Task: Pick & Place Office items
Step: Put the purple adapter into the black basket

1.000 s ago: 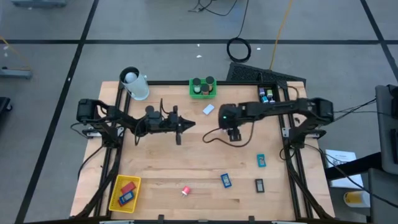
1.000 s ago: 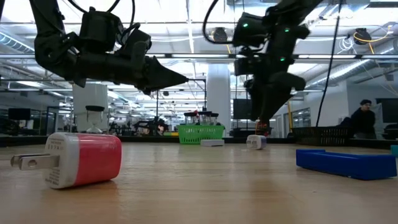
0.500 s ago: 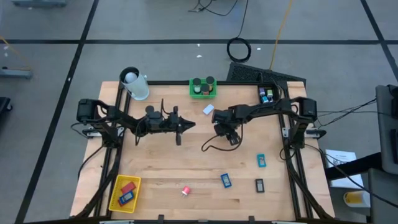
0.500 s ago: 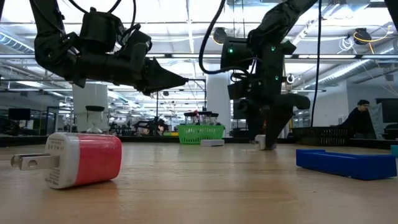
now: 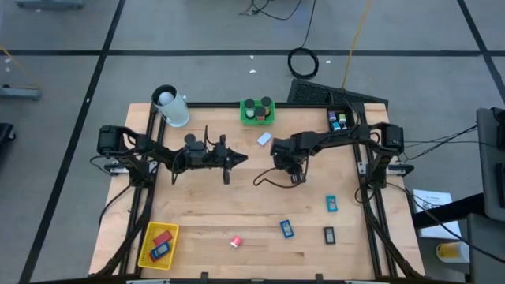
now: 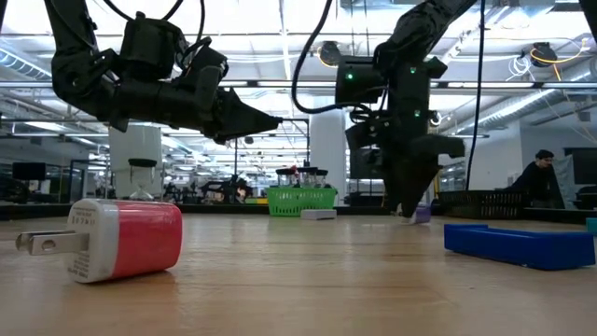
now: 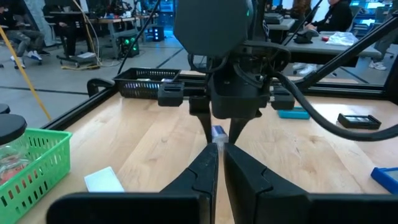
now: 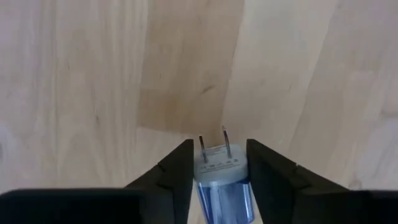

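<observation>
Now my right gripper (image 8: 217,163) is down at the table (image 5: 237,201), a little right of its middle, and between my two fingers (image 8: 171,171) sits a small blue-and-white plug adapter (image 8: 221,177), its two metal prongs pointing out past my fingertips. My fingers lie just beside its two sides; whether they already press it I cannot tell, so I call this having my fingers around it rather than a firm hold. From above, my right gripper (image 5: 289,160) hangs over the wood just below the white block (image 5: 264,139) and the green basket (image 5: 257,112), which holds short black cylinders. My left gripper (image 5: 235,158) hovers off the table to the left of centre, fingers drawn together with nothing between them; its wrist camera looks straight across at my right gripper (image 7: 219,134) and the bit of blue plug (image 7: 218,131) under it. Other office items lie well apart on the near part of the table: a red-and-white plug (image 6: 126,239), a blue block (image 5: 287,229), a teal block (image 5: 331,203) and a dark one (image 5: 329,233). A yellow basket (image 5: 158,244) at the near left corner holds a red piece and a blue piece. A person (image 6: 541,187) sits in the room beyond.
</observation>
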Robot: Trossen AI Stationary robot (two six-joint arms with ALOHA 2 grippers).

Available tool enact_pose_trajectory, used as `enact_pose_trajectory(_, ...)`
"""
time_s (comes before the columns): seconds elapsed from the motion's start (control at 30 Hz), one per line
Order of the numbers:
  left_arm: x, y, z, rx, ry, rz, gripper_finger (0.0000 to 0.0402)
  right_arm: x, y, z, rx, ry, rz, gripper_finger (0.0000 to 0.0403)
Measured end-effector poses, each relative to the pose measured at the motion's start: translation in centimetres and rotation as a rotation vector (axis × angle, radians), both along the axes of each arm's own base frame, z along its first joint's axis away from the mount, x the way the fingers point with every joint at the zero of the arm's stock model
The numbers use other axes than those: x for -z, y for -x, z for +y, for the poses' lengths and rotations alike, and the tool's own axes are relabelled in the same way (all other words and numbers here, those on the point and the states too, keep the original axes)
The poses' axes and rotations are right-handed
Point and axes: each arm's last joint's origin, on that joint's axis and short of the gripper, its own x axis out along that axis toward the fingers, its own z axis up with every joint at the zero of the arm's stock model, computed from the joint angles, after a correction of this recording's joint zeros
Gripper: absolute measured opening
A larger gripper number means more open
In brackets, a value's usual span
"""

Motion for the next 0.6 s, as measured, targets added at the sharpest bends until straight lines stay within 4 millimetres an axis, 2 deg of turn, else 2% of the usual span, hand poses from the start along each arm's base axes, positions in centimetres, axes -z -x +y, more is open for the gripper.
enact_pose_trajectory(0.17,0.1,0.0,0.0,0.006,0.004,0.010,0.0031,-0.7,0.5,-0.3,0.094,0.141,0.029,0.0211)
enact_pose_trajectory(0.3,0.2,0.0,-0.1,0.007,0.008,0.020,0.0031,-1.6,1.4,-0.3,0.128,0.149,0.067,0.0257)
enact_pose_trajectory(0.43,0.2,0.0,-0.1,0.009,0.006,0.022,0.0031,-1.7,1.5,-0.6,0.137,0.101,0.005,0.0268)
enact_pose_trajectory(0.6,0.2,0.0,-0.1,0.010,0.010,0.021,0.0031,-0.9,1.2,-1.3,0.238,0.016,-0.064,0.0249)
